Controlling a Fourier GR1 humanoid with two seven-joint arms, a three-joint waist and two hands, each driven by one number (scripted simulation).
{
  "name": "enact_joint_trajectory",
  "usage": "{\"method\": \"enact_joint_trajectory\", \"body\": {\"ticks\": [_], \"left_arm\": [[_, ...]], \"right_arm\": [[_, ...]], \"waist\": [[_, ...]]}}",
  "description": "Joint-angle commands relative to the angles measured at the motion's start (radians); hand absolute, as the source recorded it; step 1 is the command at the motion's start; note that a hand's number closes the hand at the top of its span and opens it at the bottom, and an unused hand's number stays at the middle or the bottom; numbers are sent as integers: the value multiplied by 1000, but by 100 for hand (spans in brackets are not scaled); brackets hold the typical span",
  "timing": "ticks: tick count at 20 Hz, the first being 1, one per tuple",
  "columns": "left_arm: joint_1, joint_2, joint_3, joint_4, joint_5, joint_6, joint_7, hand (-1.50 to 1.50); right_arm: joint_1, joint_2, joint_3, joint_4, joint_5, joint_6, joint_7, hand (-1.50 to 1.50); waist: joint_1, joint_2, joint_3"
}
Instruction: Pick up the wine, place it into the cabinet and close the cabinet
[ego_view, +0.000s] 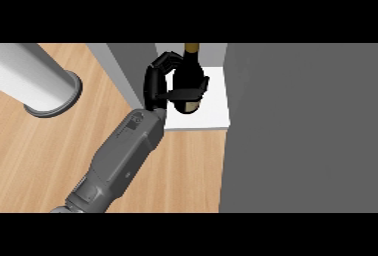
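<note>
The wine bottle (190, 75) is dark with a tan cap at its neck. It stands over the white floor (210, 117) of the cabinet, neck toward the top of the view. My left hand (159, 82) is shut on it: the fingers wrap its left side and the thumb crosses its lower body. The grey forearm (122, 155) runs in from the lower left. The cabinet's grey door (303, 130) stands open and fills the right side. Whether the bottle's base touches the shelf cannot be seen. My right hand does not show.
A tall pale cylinder on a round grey base (40, 82) stands at the left on the wooden counter (44, 160). The cabinet's grey side wall (122, 70) rises just left of my hand.
</note>
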Motion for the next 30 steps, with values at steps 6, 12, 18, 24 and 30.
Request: {"method": "enact_joint_trajectory", "body": {"ticks": [6,12,18,24,30], "left_arm": [[-165,-5,52,230,23,46,-135,150],[-229,11,136,327,0,12,-189,150],[-262,-5,183,390,76,-2,-187,150],[-241,20,273,444,111,-126,-225,150],[-275,-1,285,505,108,-116,-262,150]], "right_arm": [[50,-6,-13,-101,-109,24,22,-150],[116,-1,-33,-129,-121,47,-8,-150],[-26,17,25,-44,-38,-2,17,-150],[51,19,11,-85,-82,27,-6,-150],[37,33,57,-62,-27,18,-15,-150]], "waist": [[-32,8,0],[-22,6,1],[-24,11,-1],[-27,13,0],[-33,16,0]]}}
